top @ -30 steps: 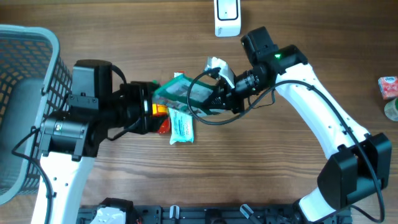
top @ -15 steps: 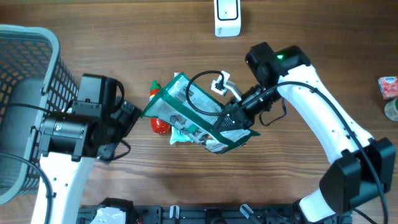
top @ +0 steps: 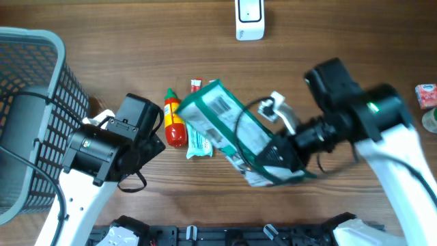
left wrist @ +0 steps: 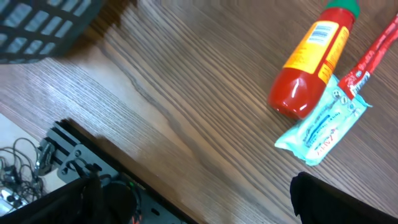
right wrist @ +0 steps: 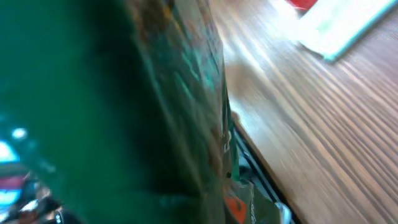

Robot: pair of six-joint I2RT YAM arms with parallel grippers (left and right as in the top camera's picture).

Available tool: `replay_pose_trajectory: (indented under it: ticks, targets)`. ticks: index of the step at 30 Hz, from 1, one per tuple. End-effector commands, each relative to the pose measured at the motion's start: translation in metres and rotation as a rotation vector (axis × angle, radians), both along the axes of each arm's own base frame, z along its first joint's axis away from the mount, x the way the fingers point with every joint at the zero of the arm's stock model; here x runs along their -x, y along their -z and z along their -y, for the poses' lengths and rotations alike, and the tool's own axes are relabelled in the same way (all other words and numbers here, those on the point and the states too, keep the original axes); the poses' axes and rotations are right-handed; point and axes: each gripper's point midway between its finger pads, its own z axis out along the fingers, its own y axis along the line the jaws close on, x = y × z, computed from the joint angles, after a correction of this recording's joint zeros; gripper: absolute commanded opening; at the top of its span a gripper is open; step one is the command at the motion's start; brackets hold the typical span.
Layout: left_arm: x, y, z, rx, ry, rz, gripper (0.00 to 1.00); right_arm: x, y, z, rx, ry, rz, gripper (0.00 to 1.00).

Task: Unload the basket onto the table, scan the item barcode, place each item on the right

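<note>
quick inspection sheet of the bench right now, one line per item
surface: wooden table, bare grain, no spills seen
job's things: green foil bag held tilted, barcode facing up; white scanner unit at far edge
clutter: red sauce bottle, red stick sachet, pale tissue packet lying together
grippers: left gripper open, empty; right gripper shut on green foil bag
cables: black cable looping over the bag
surroundings: grey mesh basket at left; pink pack at right edge

A green-and-white packet (top: 222, 130) stretches slantwise over mid-table, its barcode (top: 220, 104) facing up at the far-left end. The white scanner (top: 249, 19) sits at the far edge.
</note>
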Motion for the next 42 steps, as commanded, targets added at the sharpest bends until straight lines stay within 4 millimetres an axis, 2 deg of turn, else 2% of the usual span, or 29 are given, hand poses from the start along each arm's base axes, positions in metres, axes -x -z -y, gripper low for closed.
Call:
replay_pose_trajectory:
  ticks: [1,6,10,12,14,16,22,25,26,28,30,31,37,40,42]
  targets:
    - [-0.003,-0.006,-0.009,-0.051,0.005,0.038,1.0,0.006,-0.01,0.03,0.12,0.245,0.061,0.05]
    - [-0.004,-0.006,-0.008,-0.049,0.005,0.041,1.0,0.018,-0.03,0.035,0.056,0.336,0.096,0.04]
    - [-0.004,-0.006,-0.008,-0.049,0.005,0.041,1.0,0.016,-0.035,0.029,0.024,0.468,-0.067,0.04]
    - [-0.004,-0.006,-0.008,-0.049,0.005,0.041,1.0,0.019,-0.045,0.017,-0.048,0.454,-0.153,0.05]
    - [-0.004,-0.006,-0.008,-0.049,0.005,0.041,1.0,0.024,-0.069,-0.004,-0.191,0.36,-0.239,0.05]
    - [-0.004,-0.006,-0.008,-0.049,0.005,0.041,1.0,0.023,-0.079,-0.012,-0.253,0.312,-0.26,0.04]
    - [-0.004,-0.006,-0.008,-0.049,0.005,0.04,1.0,0.017,-0.08,-0.016,-0.267,0.3,-0.273,0.04]
    - [-0.004,-0.006,-0.008,-0.049,0.005,0.041,1.0,0.005,-0.069,-0.012,-0.212,0.343,-0.191,0.04]
    - [-0.004,-0.006,-0.008,-0.049,0.005,0.041,1.0,-0.008,-0.059,-0.005,-0.157,0.394,-0.115,0.05]
    - [-0.004,-0.006,-0.008,-0.049,0.005,0.041,1.0,-0.029,-0.045,0.008,-0.058,0.489,-0.014,0.04]
    - [-0.004,-0.006,-0.008,-0.049,0.005,0.041,1.0,-0.053,-0.027,0.034,0.093,0.624,0.095,0.05]
    - [-0.004,-0.006,-0.008,-0.049,0.005,0.04,1.0,-0.058,-0.024,0.041,0.129,0.656,0.122,0.05]
    - [-0.004,-0.006,-0.008,-0.049,0.005,0.041,1.0,-0.084,-0.006,0.071,0.324,0.7,0.28,0.05]
    - [-0.004,-0.006,-0.008,-0.049,0.005,0.04,1.0,-0.103,0.005,0.085,0.446,0.688,0.363,0.05]
    - [-0.004,-0.006,-0.008,-0.049,0.005,0.04,1.0,-0.125,0.013,0.091,0.522,0.671,0.431,0.05]
